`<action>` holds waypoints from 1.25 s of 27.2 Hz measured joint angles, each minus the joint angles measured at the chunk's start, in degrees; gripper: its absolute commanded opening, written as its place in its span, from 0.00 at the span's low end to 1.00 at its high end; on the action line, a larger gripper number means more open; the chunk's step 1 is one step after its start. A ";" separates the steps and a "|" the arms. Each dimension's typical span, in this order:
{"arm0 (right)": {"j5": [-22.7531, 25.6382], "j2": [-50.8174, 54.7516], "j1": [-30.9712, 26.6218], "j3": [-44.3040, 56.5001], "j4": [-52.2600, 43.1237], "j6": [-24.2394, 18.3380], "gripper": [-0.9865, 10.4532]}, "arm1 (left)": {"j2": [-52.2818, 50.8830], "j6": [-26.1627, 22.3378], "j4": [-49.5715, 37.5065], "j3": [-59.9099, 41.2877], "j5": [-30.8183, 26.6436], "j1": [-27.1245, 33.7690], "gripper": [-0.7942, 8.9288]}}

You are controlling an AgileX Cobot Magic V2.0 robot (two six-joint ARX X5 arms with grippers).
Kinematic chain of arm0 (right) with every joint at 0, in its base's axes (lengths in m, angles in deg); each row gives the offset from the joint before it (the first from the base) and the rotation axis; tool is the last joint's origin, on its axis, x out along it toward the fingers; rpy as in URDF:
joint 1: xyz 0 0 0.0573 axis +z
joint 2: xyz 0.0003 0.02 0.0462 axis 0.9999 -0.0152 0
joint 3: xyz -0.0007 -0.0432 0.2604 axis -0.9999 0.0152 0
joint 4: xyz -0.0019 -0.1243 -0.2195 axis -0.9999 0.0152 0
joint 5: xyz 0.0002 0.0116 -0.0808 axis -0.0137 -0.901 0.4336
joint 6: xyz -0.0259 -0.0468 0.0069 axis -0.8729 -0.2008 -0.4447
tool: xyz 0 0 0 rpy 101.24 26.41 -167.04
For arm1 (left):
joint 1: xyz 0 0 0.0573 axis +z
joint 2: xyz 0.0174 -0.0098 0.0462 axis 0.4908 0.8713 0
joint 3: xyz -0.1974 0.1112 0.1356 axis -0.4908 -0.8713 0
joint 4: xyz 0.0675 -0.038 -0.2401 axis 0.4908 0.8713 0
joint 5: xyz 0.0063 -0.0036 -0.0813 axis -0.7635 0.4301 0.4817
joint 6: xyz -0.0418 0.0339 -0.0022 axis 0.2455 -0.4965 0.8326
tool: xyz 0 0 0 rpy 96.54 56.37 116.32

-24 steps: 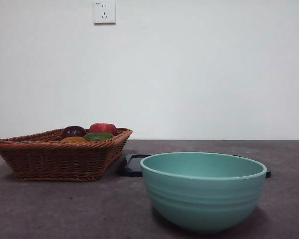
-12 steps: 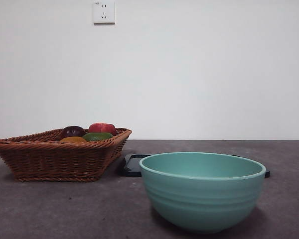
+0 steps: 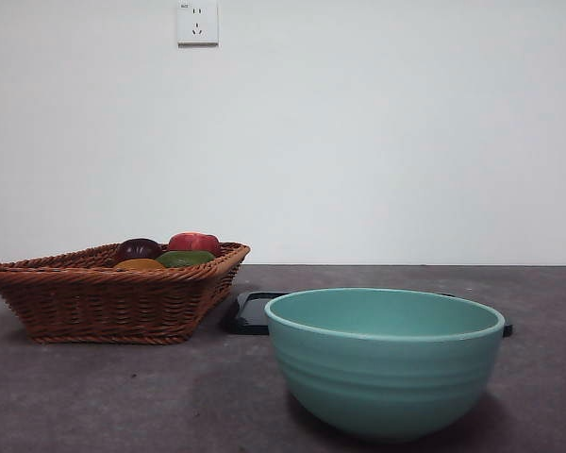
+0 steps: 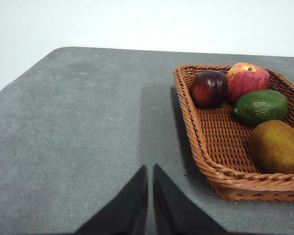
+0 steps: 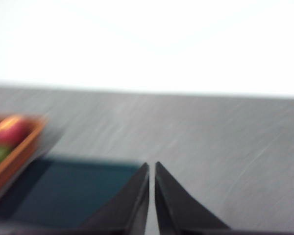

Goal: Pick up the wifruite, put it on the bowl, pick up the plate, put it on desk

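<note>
Nearest me, the mint-teal ridged bowl sits on the desk. Beyond it, the wicker basket holds the wifruite, dull mottled yellow-orange, beside the green fruit. Left gripper and right gripper: jaws nearly together, empty.

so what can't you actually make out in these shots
- Bowl interior: front view, hidden by its near wall.
- Black tray: front view, mostly hidden behind the bowl; right wrist view, motion-blurred.
- Wifruite: left wrist view, cut off by the edge; front view, only a sliver above the basket rim.
</note>
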 measured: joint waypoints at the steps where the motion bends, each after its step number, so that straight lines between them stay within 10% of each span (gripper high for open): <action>1: 0.02 1.16 -1.49 3.02 -3.91 -0.20 0.10 | 0.00 -0.02 0.00 0.00 0.00 0.00 0.10; 7: 0.11 9.14 -6.12 17.81 -18.49 -0.66 0.10 | 0.00 -0.02 0.00 0.00 0.02 0.00 0.10; 34: 4.52 16.81 -5.95 33.83 -18.18 -9.90 0.10 | 0.00 -0.02 0.00 0.00 0.00 0.00 0.10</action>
